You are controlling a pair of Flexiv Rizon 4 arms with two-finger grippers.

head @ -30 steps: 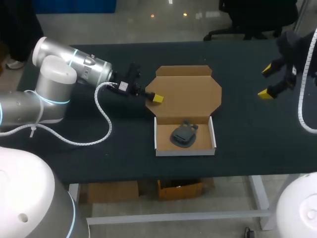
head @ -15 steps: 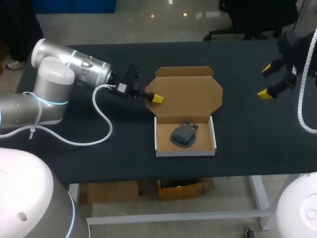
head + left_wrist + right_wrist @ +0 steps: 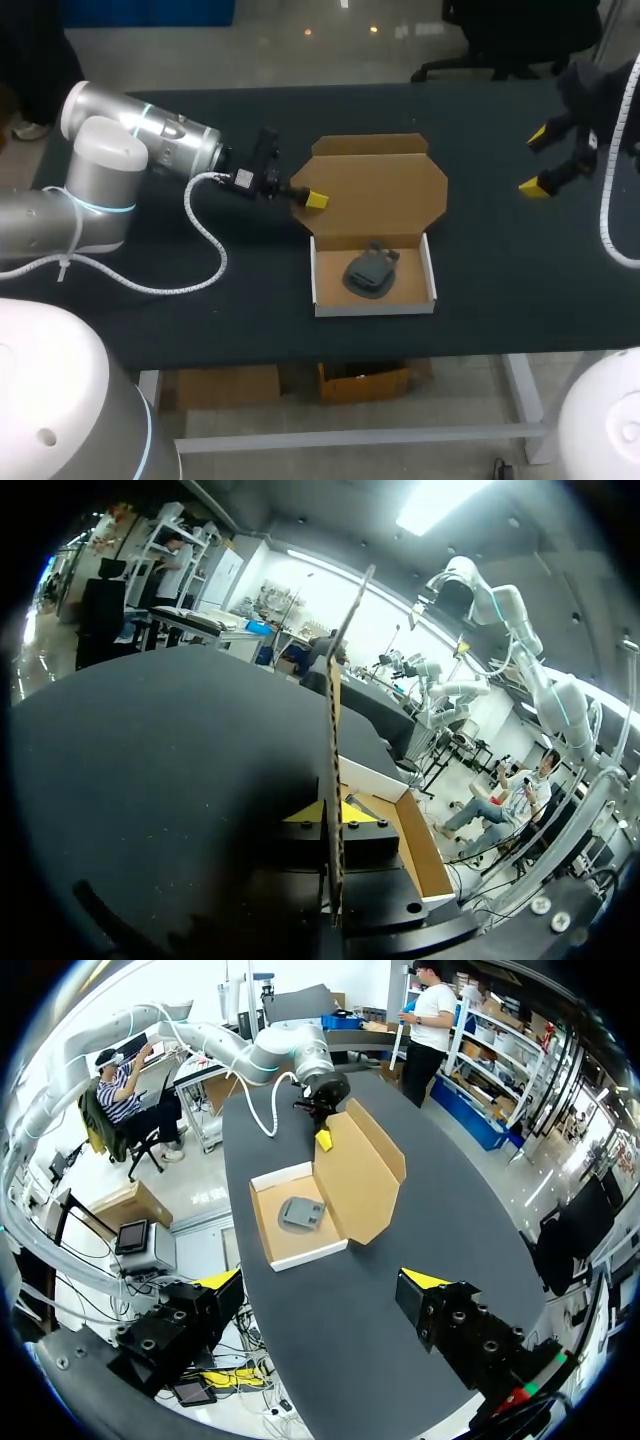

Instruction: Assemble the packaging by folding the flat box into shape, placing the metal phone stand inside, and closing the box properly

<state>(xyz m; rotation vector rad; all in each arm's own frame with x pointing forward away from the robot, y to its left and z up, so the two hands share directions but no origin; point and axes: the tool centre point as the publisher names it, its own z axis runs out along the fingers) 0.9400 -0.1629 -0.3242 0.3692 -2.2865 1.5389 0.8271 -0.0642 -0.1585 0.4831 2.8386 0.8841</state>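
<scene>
The box [image 3: 314, 276] sits mid-table [image 3: 200, 330] with the dark stand [image 3: 370, 272] lying in its white tray and the brown lid [image 3: 380, 188] tilted up behind. From the side, the left tool [image 3: 316, 198] pinches the lid's left edge between both tips. Well off to the right, the right tool [image 3: 540, 162] hangs with its fingers spread wide, holding nothing.

Obstructions and cut-offs noted.
Head view: the left end effector [image 3: 314, 198] shows only one yellow tip, and its other finger is hidden by the lid [image 3: 380, 190]. The right arm [image 3: 612, 110] is cut off by the picture's edge. The phone stand [image 3: 371, 272] is small and dark, but its shape can be told. Left wrist view: the lid, seen edge-on, screens part of the box tray [image 3: 418, 842].
</scene>
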